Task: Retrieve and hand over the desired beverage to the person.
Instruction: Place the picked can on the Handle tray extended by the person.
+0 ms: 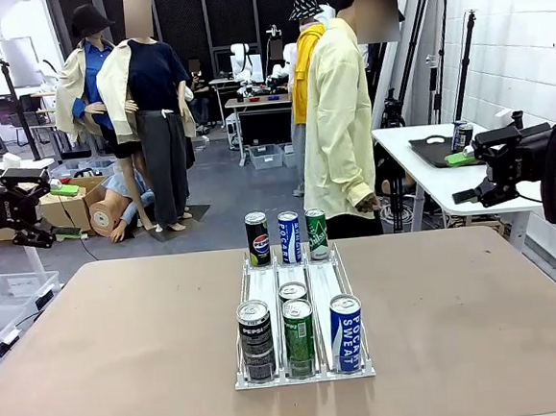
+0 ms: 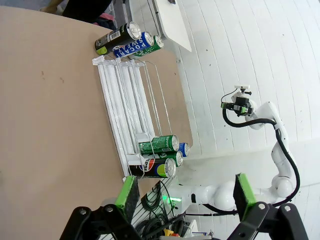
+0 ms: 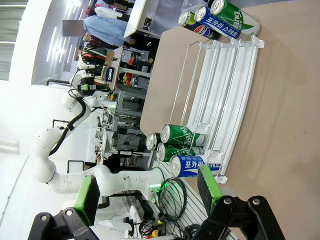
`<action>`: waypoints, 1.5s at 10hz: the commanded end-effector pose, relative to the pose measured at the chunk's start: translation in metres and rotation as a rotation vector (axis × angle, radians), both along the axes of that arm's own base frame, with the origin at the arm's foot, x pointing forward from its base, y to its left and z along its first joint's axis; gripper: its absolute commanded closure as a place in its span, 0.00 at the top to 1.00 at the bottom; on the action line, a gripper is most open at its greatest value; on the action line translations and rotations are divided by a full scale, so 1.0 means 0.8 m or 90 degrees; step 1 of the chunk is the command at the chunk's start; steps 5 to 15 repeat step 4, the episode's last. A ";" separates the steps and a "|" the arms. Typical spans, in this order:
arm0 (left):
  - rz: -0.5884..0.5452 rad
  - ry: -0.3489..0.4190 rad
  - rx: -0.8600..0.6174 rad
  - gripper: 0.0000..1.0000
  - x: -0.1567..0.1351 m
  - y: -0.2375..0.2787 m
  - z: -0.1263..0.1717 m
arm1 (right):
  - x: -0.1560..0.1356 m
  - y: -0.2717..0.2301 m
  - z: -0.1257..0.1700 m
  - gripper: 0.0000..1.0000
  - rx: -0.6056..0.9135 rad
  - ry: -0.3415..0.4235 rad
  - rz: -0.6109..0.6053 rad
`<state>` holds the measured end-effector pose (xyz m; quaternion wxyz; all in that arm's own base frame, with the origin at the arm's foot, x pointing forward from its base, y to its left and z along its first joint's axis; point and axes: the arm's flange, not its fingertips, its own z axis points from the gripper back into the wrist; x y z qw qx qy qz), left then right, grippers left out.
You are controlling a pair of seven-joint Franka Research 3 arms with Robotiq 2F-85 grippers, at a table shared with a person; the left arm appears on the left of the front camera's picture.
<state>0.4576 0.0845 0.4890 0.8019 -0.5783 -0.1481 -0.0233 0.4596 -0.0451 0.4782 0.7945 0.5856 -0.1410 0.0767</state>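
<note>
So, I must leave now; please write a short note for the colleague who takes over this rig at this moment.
Left pincer: open, holding nothing, off the table's left side.
Right pincer: open, holding nothing, off the right side.
Clear rack at mid-table: Pepsi can, green can and Pocari Sweat can at the robot's end, one more can behind the green one, three cans at the far end.
The person stands beyond the far edge.
Done: nothing picked.
Left: learn which drink is wanted, grasp it, hand it over.

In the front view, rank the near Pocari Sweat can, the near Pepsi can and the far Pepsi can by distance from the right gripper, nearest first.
From the right gripper, at the picture's right edge above the table:
1. Near Pocari Sweat can, right lane, rack's near end.
2. Far Pepsi can, left lane, far end; close to the first, ranked loosely.
3. Near Pepsi can, left lane, near end.
</note>
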 end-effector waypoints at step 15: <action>0.006 0.000 -0.007 1.00 -0.001 0.001 0.001 | -0.001 0.002 0.000 1.00 0.003 -0.001 0.002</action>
